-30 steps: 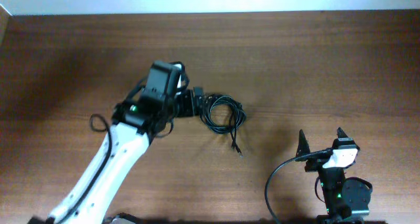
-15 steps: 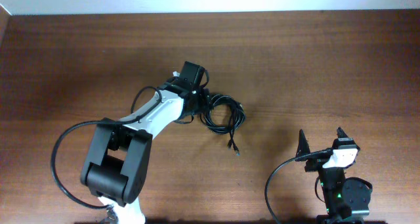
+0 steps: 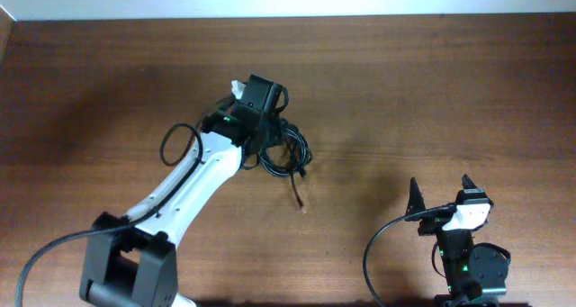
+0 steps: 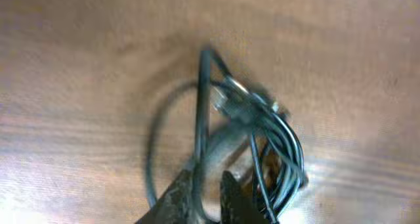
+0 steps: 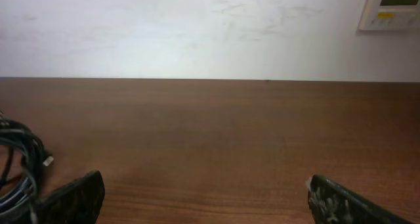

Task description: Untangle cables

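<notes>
The cables (image 3: 286, 156) are a small tangle of thin black cords on the brown table, just left of centre, with one plug end (image 3: 302, 207) trailing toward the front. My left gripper (image 3: 270, 138) is over the tangle's left side. In the left wrist view its fingers (image 4: 178, 196) stand almost together with one cord strand pinched between them. The rest of the bunch (image 4: 279, 142) loops to the right. My right gripper (image 3: 440, 188) stays at the front right, far from the tangle. It is open (image 5: 205, 183) with only bare table between its fingertips.
The table's far edge (image 3: 288, 19) meets a white wall. A thick black wire (image 3: 371, 253) loops off the right arm's base at the front. Part of a black cord bunch (image 5: 20, 155) shows at the right wrist view's left edge.
My left gripper closed on a strand of the tangle, and the arm swung round. The bunch and its trailing plug shifted left. The right arm has not moved.
</notes>
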### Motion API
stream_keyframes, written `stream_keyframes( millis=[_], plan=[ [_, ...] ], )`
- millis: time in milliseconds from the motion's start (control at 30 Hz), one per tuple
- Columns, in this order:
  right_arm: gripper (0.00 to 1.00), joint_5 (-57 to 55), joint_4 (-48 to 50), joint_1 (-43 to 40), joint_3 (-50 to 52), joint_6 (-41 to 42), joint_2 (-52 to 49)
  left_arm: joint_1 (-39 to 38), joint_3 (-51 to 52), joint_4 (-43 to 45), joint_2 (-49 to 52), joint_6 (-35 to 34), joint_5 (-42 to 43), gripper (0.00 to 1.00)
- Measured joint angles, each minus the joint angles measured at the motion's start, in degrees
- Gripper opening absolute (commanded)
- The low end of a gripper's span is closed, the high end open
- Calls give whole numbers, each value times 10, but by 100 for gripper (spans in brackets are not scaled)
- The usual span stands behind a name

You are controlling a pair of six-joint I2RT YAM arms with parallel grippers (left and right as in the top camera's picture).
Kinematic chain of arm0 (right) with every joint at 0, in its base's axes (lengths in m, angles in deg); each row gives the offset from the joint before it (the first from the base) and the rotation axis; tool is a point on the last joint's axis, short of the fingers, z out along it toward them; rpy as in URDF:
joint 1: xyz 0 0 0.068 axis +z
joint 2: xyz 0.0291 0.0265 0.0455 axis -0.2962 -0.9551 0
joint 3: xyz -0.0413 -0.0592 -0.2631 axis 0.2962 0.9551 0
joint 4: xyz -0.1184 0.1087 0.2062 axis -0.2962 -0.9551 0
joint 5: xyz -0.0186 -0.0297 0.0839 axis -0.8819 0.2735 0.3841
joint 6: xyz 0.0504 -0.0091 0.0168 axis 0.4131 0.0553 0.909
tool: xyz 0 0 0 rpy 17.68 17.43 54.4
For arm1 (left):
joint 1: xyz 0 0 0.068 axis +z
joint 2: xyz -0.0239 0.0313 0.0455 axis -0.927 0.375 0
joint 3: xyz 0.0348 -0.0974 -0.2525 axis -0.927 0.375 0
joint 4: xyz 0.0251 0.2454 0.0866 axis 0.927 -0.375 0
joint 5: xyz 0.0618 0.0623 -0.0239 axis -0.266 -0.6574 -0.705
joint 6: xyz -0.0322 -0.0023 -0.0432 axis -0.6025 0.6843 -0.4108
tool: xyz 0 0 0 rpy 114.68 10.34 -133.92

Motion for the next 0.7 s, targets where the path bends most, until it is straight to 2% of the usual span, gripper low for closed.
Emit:
stream_keyframes(
  millis=[33,67,100,167,200,333,367,400,433,533,633,667,700],
  plan=[
    [98,0,0,0,0,0,0,-1,1,-12,2,-4,18,88],
    [99,0,0,0,0,0,0,-3,1,-12,2,-5,23,89],
    [98,0,0,0,0,0,0,-3,1,-15,2,-6,27,89],
    [98,0,0,0,0,0,0,-4,2,-22,6,-9,31,76],
    [98,0,0,0,0,0,0,-4,2,-22,17,-10,31,74],
    [98,0,0,0,0,0,0,-4,9,-14,103,-10,-26,74],
    [98,0,0,0,0,0,0,-4,9,-12,129,-11,-33,52],
    [98,0,0,0,0,0,0,-4,10,-12,153,-20,-33,20],
    [98,0,0,0,0,0,0,-4,6,-7,160,-30,-31,0],
    [99,0,0,0,0,0,0,-8,-12,-15,172,-37,-12,0],
    [98,0,0,0,0,0,0,-8,-31,-184,155,-37,5,0],
    [98,0,0,0,0,0,0,-8,-33,-203,132,-37,16,0],
    [98,0,0,0,0,0,0,-8,-35,-235,67,-37,29,0]
  ],
)
